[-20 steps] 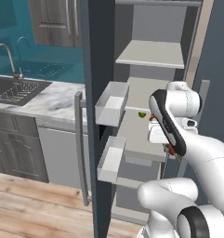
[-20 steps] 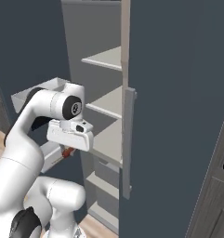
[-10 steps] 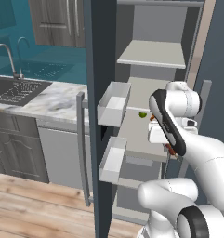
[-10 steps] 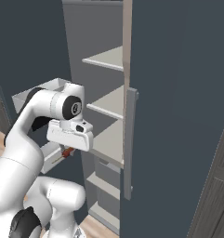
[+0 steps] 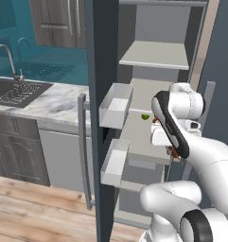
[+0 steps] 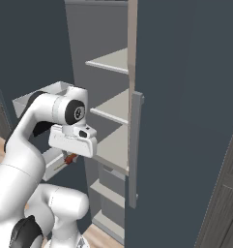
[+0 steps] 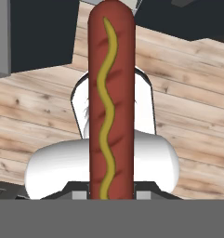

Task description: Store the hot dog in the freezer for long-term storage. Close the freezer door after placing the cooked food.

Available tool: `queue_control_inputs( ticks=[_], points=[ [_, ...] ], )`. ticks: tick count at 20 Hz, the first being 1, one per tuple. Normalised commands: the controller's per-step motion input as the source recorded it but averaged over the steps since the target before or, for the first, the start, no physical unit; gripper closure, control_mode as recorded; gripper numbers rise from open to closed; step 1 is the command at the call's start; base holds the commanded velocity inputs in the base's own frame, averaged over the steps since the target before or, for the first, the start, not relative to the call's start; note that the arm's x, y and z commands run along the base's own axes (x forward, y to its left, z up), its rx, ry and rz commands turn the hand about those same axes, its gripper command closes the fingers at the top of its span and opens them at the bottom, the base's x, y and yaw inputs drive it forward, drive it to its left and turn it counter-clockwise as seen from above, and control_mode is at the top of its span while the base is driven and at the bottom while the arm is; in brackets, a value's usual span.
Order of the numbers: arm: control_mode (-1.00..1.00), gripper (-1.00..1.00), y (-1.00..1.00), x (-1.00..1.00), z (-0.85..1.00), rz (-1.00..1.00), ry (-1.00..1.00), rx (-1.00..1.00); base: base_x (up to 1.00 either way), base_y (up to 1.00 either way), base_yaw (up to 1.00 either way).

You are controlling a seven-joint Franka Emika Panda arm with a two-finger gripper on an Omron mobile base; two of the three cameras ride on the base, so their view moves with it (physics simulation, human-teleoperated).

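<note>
A: Claw [image 6: 69, 158] closed on hot dog [image 6: 68, 160]; jaws narrow, pinching one end.
B: Position of hot dog?
A: Held below the wrist, in front of freezer [image 6: 112, 62] at about middle-shelf height, not resting on any shelf.
B: Surroundings?
A: Door [image 5: 104, 56] swung open on the left, two white bins [image 5: 116, 103] on its inner face, grey handle [image 5: 84, 151] on its outer edge. Green fruit [image 5: 145, 116] on the middle shelf, near the wrist, apart from hot dog. Other door [image 6: 185, 97] shut, its handle [image 6: 135, 145] just right of the arm. Counter with sink [image 5: 16, 92] and faucet [image 5: 5, 56] further left.
B: Obstructions?
A: Shelf opening narrow between the two doors. Arm across its right part in left base view.
B: Differences between views?
A: Hand view: hot dog [image 7: 111, 102] rising straight from the bottom edge, yellow mustard squiggle along it, wood floor [image 7: 192, 107] beyond. Left base view: fruit and bins plain, hot dog a mere red speck. Right base view: shut door and shelf edges.
</note>
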Motion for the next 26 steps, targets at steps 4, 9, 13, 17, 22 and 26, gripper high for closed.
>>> queue_control_inputs(
  ticks=[4,9,13,17,22,26],
  points=[
    [-1.0,1.0,0.0,0.0,0.0,-0.01,-0.26,0.0,0.0,0.0,0.0],
    [-1.0,1.0,0.0,0.07,0.06,-0.07,-0.42,-0.07,0.0,0.0,0.0],
    [-1.0,1.0,0.0,0.29,0.01,-0.04,-0.45,-0.11,0.0,0.0,0.0],
    [-1.0,1.0,0.0,0.22,0.02,-0.05,-0.48,-0.17,0.0,0.0,0.0],
    [-1.0,1.0,-0.08,0.29,0.03,-0.05,-0.34,-0.17,0.0,0.0,0.0],
    [-1.0,1.0,-0.19,0.49,0.0,-0.11,-0.12,-0.07,0.0,0.0,0.0]
  ],
)
